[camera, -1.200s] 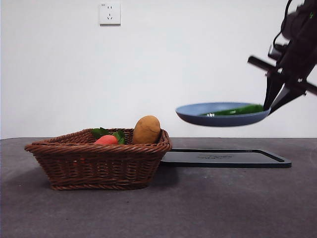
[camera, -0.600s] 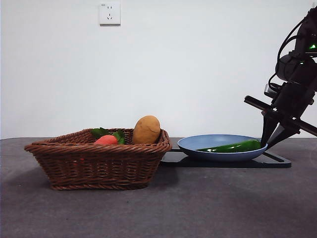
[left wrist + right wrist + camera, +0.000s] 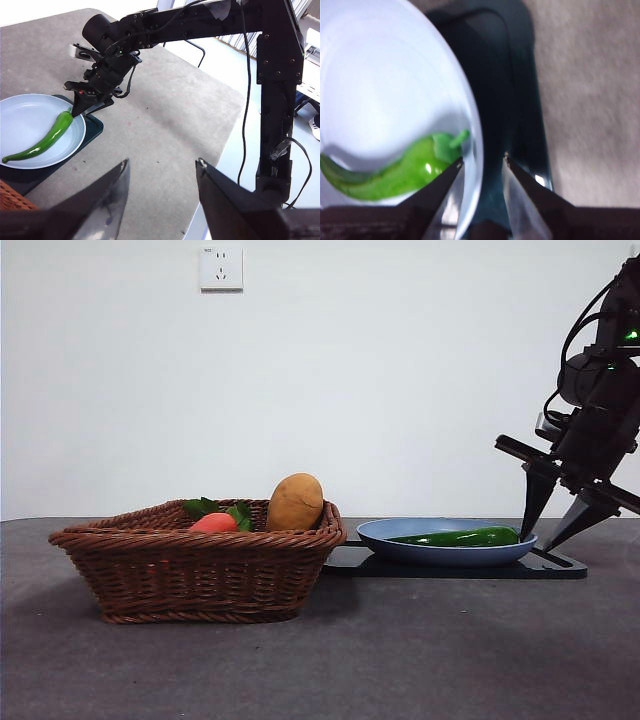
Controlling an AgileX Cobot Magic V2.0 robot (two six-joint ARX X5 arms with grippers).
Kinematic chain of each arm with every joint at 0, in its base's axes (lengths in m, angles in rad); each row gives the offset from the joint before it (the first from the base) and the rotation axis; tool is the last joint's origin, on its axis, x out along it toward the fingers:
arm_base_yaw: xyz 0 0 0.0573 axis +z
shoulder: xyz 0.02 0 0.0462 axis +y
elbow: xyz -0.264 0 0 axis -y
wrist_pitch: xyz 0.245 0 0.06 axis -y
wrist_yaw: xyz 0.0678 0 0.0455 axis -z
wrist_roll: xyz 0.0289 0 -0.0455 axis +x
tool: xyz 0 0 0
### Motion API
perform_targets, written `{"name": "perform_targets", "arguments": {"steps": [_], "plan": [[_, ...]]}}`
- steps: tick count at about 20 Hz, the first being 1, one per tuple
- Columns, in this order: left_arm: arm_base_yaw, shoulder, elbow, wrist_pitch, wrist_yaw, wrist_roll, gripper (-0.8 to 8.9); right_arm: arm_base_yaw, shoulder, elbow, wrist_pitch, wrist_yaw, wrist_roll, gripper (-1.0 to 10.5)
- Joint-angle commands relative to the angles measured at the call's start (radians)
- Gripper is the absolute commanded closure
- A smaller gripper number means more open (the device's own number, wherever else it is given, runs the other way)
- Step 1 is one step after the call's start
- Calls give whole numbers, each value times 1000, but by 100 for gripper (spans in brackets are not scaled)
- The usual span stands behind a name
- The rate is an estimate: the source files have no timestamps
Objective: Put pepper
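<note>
The long green pepper (image 3: pixel 460 537) (image 3: pixel 45 140) (image 3: pixel 395 175) lies in a light blue plate (image 3: pixel 400 540) (image 3: pixel 25 115) (image 3: pixel 380 75) that rests on a flat black tray (image 3: pixel 560 565) (image 3: pixel 92 127) (image 3: pixel 515 100). At the plate's right rim my right gripper (image 3: pixel 535 543) (image 3: pixel 75 112) (image 3: pixel 482 159) is open, one jaw on each side of the rim, close to the pepper's stem end. High above the table, away from the plate, my left gripper (image 3: pixel 162 161) is open with nothing between its jaws.
A brown wicker basket (image 3: pixel 200 560) (image 3: pixel 7 200) stands left of the tray, holding a tan potato (image 3: pixel 295 502) and a red-orange vegetable (image 3: pixel 215 523) with green leaves. Bare grey tabletop lies in front. The table's edge runs past the tray in the left wrist view.
The plate with the pepper came down from the air onto the black tray. The right gripper's jaws then spread apart off the plate's rim.
</note>
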State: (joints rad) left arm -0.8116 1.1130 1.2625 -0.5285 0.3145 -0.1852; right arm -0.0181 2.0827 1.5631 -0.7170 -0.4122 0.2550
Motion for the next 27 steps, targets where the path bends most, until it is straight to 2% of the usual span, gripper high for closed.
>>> {"name": "perform_targets", "arguments": {"steps": [1,5,7,9,14,16,17,19,20,23,24,27], "plan": [[-7,7,21,-7,1,-5,577,-16,-70,24,-18,19,-11,801],[-7,8,21,-27,-3,18,577,-29,-296,24,-119,30,-74,801],[-7,8,21,-28,-3,32,578,-23,-431,24,-229,18,-140,802],[-7,8,21,-27,-2,32,578,6,-572,24,-363,18,-204,803],[-6,8,21,-27,-3,33,583,100,-837,24,-602,18,-307,806],[-6,8,21,-27,-3,33,605,127,-901,24,-655,18,-320,807],[-6,8,21,-27,-3,32,658,137,-926,24,-656,17,-320,824],[-6,8,21,-26,-3,34,774,148,-968,24,-656,16,-349,950],[-6,8,21,-26,-5,40,811,154,-980,24,-656,15,-372,941],[-6,8,21,-26,-12,40,807,159,-991,24,-655,-29,-372,939],[-6,8,21,-27,-28,40,807,159,-991,24,-655,-35,-343,936],[-6,8,21,-24,-27,39,806,157,-988,24,-655,-32,-335,936]]}}
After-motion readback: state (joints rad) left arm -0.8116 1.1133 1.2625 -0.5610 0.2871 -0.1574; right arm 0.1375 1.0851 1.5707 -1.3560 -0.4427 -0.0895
